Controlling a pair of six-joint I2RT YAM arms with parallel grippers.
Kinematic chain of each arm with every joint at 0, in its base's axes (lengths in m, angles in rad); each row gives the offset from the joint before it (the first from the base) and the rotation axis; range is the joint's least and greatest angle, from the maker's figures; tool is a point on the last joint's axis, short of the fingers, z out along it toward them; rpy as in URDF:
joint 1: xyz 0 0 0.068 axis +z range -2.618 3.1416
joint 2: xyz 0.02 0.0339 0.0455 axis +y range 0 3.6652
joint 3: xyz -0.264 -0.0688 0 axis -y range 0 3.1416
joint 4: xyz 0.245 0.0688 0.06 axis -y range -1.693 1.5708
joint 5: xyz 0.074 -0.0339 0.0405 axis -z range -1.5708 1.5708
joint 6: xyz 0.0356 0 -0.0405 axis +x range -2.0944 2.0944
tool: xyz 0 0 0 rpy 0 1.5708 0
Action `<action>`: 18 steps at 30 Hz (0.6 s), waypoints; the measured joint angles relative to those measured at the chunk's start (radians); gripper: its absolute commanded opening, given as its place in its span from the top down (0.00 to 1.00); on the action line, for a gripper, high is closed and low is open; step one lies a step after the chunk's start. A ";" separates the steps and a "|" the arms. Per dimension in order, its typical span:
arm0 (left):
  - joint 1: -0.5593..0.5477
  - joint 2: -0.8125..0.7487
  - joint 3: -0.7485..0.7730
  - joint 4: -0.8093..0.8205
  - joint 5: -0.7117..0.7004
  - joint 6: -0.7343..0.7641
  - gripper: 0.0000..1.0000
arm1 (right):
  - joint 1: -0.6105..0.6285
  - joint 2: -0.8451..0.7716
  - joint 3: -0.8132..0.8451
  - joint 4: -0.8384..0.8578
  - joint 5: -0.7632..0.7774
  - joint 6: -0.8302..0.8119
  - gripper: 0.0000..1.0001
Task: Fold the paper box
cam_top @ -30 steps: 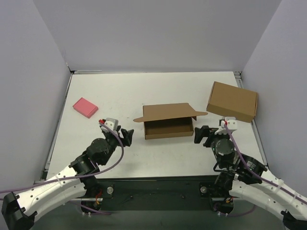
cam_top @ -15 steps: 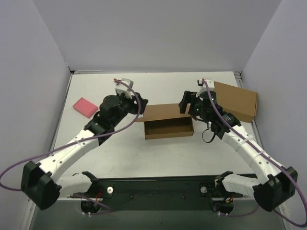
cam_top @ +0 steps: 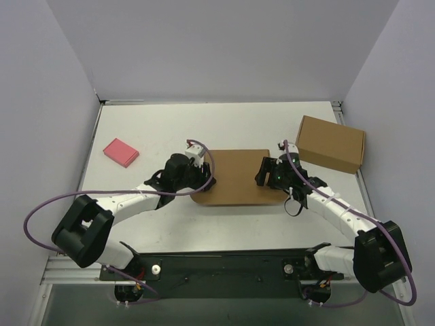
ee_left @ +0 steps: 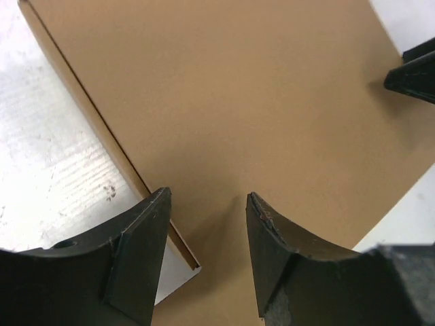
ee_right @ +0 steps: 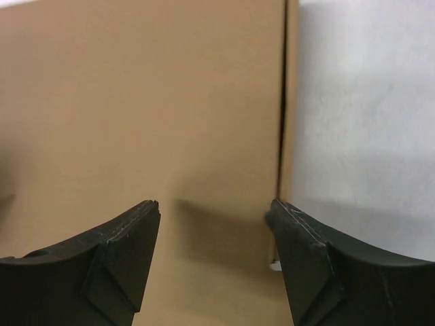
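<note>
The plain brown die-cut cardboard paper box (cam_top: 234, 175) lies near the middle of the white surface (cam_top: 163, 129), between the two arms, with its broad lid folded flat over the tray so that only smooth cardboard shows from above. The left gripper (cam_top: 206, 180) sits over the lid's left end and the right gripper (cam_top: 264, 175) over its right end, one at each side, most likely so the panel is pushed down evenly and does not spring back up. Both wrist views show each gripper's fingers spread apart with nothing between them, pointing down at the cardboard. They are placed for pressing, not pinching. The close shadow under the fingertips suggests they are touching or just above the lid, but the pictures do not settle which. In the left wrist view the box's long edge runs just beside the left finger (ee_left: 139, 251). In the right wrist view the lid's right edge and a narrow side strip lie just inside the right finger (ee_right: 302, 261). The fold looks nearly done. What probably remains is seating the lid's front edge, and uneven pressure could skew the lid or slide the box. The second brown cardboard box (cam_top: 329, 144), fully formed, stands at the far right, well apart, and the small pink flat block (cam_top: 121, 152) lies at the far left.
</note>
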 measured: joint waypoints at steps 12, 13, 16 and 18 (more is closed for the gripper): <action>0.002 -0.013 0.057 -0.091 -0.023 0.016 0.37 | -0.011 -0.031 0.006 -0.072 -0.017 0.028 0.30; 0.006 -0.027 0.076 -0.100 -0.026 0.021 0.34 | -0.018 -0.037 0.030 -0.083 -0.032 0.024 0.29; 0.031 -0.078 0.100 -0.106 -0.031 0.028 0.29 | -0.061 -0.048 0.089 -0.091 -0.072 0.015 0.25; 0.053 -0.101 0.098 -0.106 -0.033 0.026 0.26 | -0.093 -0.048 0.103 -0.096 -0.095 0.005 0.21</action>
